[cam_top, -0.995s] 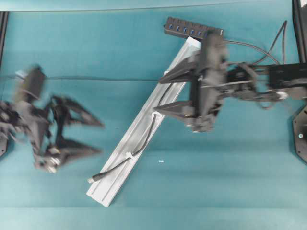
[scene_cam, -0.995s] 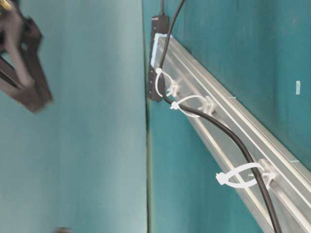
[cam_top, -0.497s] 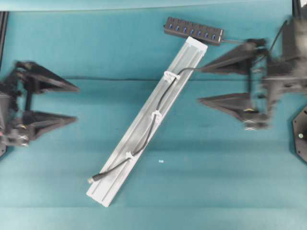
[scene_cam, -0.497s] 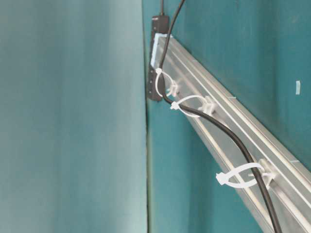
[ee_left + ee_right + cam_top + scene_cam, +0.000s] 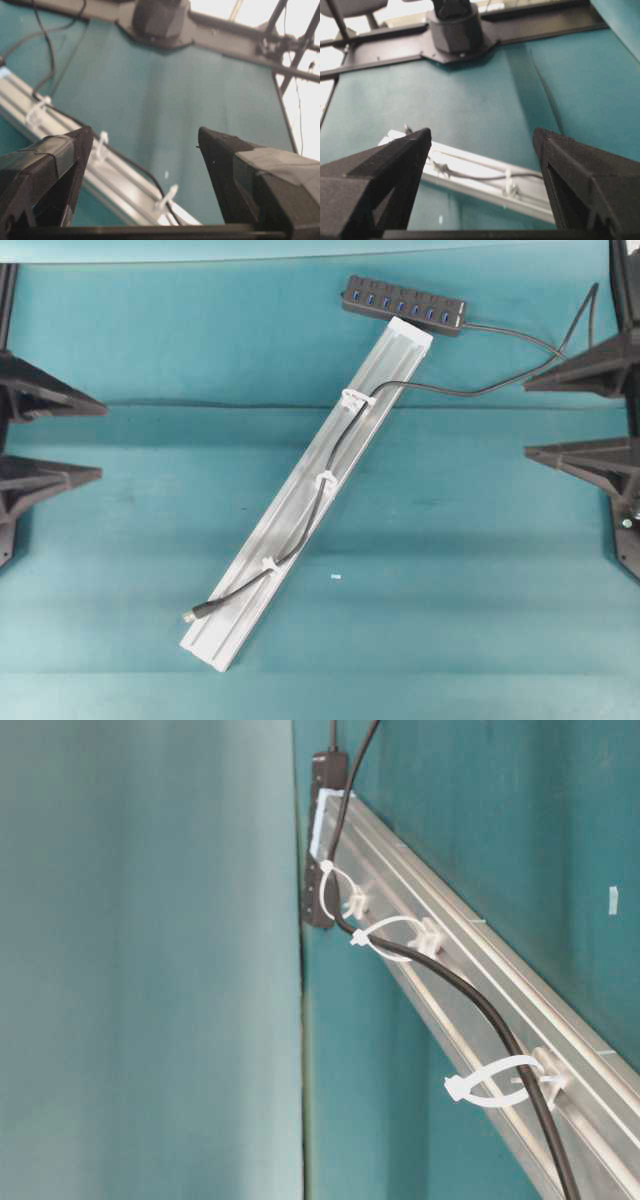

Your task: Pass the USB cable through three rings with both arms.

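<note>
A teal tabletop (image 5: 480, 570) carries everything here. Lying diagonally across it is a long silver aluminium rail (image 5: 385, 365), its upper end just beside a black multi-port hub with blue sockets (image 5: 403, 303). At the two side edges of the overhead view sit the arms: the left gripper (image 5: 50, 440) and the right gripper (image 5: 580, 415), each with its jaws spread wide and nothing between them, both well apart from the rail.

The USB cable (image 5: 330, 462) runs from the hub side, curves in from the right and lies along the rail. It passes through the upper ring (image 5: 356, 398), the middle ring (image 5: 326, 479) and the lower ring (image 5: 270, 564), all whitish plastic loops. The table-level view shows the cord sitting inside each loop. Its small plug (image 5: 192, 614) lies on the tabletop just beside the rail's lower end, past the last ring.

Judged from this layout, the threading looks complete, and the step in hand is simply standing clear. Doing that well means keeping both grippers off the cord and rail, so nothing drags the plug back through the lower loop. The slack near the plug is short, so a nudge there is the main risk.

No containers are in view; the rings are the only holders, and each holds the cable.
</note>
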`<move>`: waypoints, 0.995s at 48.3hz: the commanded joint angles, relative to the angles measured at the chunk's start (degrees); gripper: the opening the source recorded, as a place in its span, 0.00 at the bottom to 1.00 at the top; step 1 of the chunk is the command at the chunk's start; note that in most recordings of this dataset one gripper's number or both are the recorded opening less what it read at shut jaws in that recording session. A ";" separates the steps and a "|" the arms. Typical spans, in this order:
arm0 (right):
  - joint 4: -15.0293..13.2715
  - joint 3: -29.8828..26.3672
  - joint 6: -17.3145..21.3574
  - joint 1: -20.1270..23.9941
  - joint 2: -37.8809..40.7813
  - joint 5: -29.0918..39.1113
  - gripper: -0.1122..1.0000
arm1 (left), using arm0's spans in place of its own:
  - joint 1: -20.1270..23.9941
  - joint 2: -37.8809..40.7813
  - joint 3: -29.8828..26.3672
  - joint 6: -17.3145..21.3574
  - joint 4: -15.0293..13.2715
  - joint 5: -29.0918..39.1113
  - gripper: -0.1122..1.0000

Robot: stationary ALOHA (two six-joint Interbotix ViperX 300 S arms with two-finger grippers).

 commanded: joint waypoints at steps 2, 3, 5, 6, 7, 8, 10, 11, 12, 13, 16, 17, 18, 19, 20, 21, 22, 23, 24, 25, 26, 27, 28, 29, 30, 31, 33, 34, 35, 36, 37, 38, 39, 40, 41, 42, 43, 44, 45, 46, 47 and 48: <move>-0.09 0.26 0.53 -0.18 -0.97 -0.18 0.88 | 0.62 -1.49 -1.67 0.00 0.26 0.00 0.93; -0.09 0.35 0.53 -0.18 -1.14 -0.18 0.88 | 0.62 -1.49 -1.67 0.00 0.26 0.18 0.93; -0.09 0.53 0.53 -0.26 -1.58 -0.18 0.88 | 0.62 -1.49 -1.67 0.09 0.26 0.44 0.93; -0.09 0.70 0.53 -0.26 -1.85 -0.18 0.88 | 0.62 -1.49 -1.67 0.09 0.26 0.62 0.93; -0.09 0.79 0.53 -0.35 -2.02 -0.18 0.88 | 0.62 -1.49 -1.76 0.09 0.26 0.79 0.93; -0.09 0.79 0.53 -0.44 -2.29 -0.18 0.88 | 0.53 -1.41 -1.67 0.09 0.26 0.88 0.93; -0.09 1.05 0.53 -0.53 -2.64 -0.18 0.88 | 0.53 -1.41 -1.67 0.09 0.26 1.05 0.93; -0.09 1.14 0.53 -0.62 -2.81 -0.18 0.88 | 0.62 -1.32 -1.67 0.09 0.26 1.05 0.93; -0.09 1.23 0.53 -0.62 -2.99 -0.18 0.88 | 0.53 -1.32 -1.67 0.09 0.26 0.97 0.93; -0.09 1.32 0.53 -0.70 -3.16 -0.18 0.88 | 0.53 -1.41 -1.67 0.09 0.26 0.97 0.93; -0.09 1.67 0.53 -0.88 -3.60 -0.18 0.88 | 0.62 -1.67 -1.76 0.09 0.26 1.05 0.93; -0.09 1.76 0.53 -0.97 -3.69 -0.18 0.88 | 0.62 -1.76 -1.85 0.09 0.26 1.05 0.93; -0.09 1.85 0.53 -1.05 -3.69 -0.18 0.88 | 0.62 -1.93 -1.85 0.09 0.26 1.05 0.93; -0.09 1.85 0.53 -1.23 -3.78 -0.18 0.88 | 0.62 -2.11 -1.93 0.09 0.26 1.05 0.93; -0.09 1.93 0.53 -1.32 -3.87 -0.18 0.88 | 0.62 -2.20 -1.93 0.09 0.26 1.05 0.93; -0.09 2.02 0.53 -1.41 -3.87 -0.18 0.88 | 0.62 -2.29 -1.93 0.18 0.26 1.05 0.93; -0.09 2.11 0.53 -1.41 -3.87 -0.18 0.88 | 0.62 -2.37 -1.93 0.18 0.26 1.05 0.93; -0.09 2.11 0.53 -1.49 -3.96 -0.18 0.88 | 0.62 -2.37 -1.93 0.18 0.26 1.05 0.93; -0.09 2.11 0.53 -1.49 -3.96 -0.18 0.88 | 0.62 -2.37 -1.93 0.18 0.26 1.05 0.93; -0.09 2.20 0.53 -1.58 -3.96 -0.18 0.88 | 0.62 -2.37 -1.93 0.18 0.26 1.05 0.93; -0.09 2.20 0.53 -1.67 -3.96 -0.18 0.88 | 0.62 -2.29 -1.93 0.18 0.26 1.05 0.93; -0.09 2.20 0.53 -1.76 -3.96 -0.18 0.88 | 0.53 -2.29 -1.93 0.18 0.26 1.05 0.93; -0.09 2.20 0.53 -1.76 -3.96 -0.18 0.88 | 0.62 -2.29 -1.93 0.18 0.26 1.05 0.93; -0.09 2.29 0.53 -1.85 -3.96 -0.18 0.88 | 0.62 -2.29 -1.93 0.18 0.26 1.05 0.93; -0.09 2.20 0.53 -1.93 -3.96 -0.18 0.88 | 0.62 -2.37 -1.93 0.18 0.26 1.05 0.93; -0.09 2.29 0.53 -1.93 -3.96 -0.18 0.88 | 0.62 -2.37 -1.93 0.18 0.26 1.05 0.93; -0.09 2.29 0.53 -1.93 -3.96 -0.18 0.88 | 0.53 -2.46 -2.02 0.18 0.26 1.05 0.93; -0.09 2.29 0.53 -1.93 -4.04 -0.18 0.88 | 0.62 -2.55 -2.02 0.18 0.26 1.05 0.93; -0.09 2.29 0.53 -1.93 -4.04 -0.18 0.88 | 0.62 -2.64 -2.02 0.18 0.09 1.05 0.93; -0.09 2.20 0.44 -2.02 -4.04 -0.18 0.88 | 0.62 -2.72 -2.02 0.18 0.26 1.05 0.93; -0.09 2.29 0.44 -2.02 -4.04 -0.18 0.88 | 0.62 -2.72 -2.02 0.18 0.26 1.05 0.93; -0.09 2.29 0.44 -2.02 -4.04 -0.18 0.88 | 0.62 -2.72 -2.11 0.26 0.26 1.05 0.93; -0.09 2.29 0.44 -2.02 -4.04 -0.18 0.88 | 0.62 -2.72 -2.11 0.35 0.26 1.05 0.93; -0.09 2.29 0.44 -2.11 -4.04 -0.18 0.88 | 0.62 -2.72 -2.11 0.53 0.26 1.05 0.93; -0.09 2.29 0.44 -2.11 -4.04 -0.18 0.88 | 0.62 -2.72 -2.11 0.62 0.26 1.05 0.93; -0.09 2.29 0.44 -2.11 -4.04 -0.18 0.88 | 0.62 -2.72 -2.11 0.79 0.26 1.05 0.93; -0.09 2.37 0.44 -2.20 -4.04 -0.18 0.88 | 0.62 -2.72 -2.20 0.88 0.26 1.05 0.93; -0.09 2.37 0.44 -2.20 -4.04 -0.18 0.88 | 0.53 -2.81 -2.11 0.97 0.26 1.05 0.93; -0.09 2.37 0.44 -2.20 -4.04 -0.18 0.88 | 0.62 -2.81 -2.11 1.05 0.26 1.05 0.93; -0.09 2.37 0.44 -2.20 -4.04 -0.18 0.88 | 0.53 -3.08 -2.20 1.05 0.09 1.05 0.93; -0.09 2.37 0.53 -2.20 -4.04 -0.18 0.88 | 0.62 -3.08 -2.20 1.14 0.26 1.05 0.93; 0.00 2.37 0.44 -2.20 -4.04 -0.18 0.88 | 0.62 -3.16 -2.20 1.14 0.26 1.05 0.93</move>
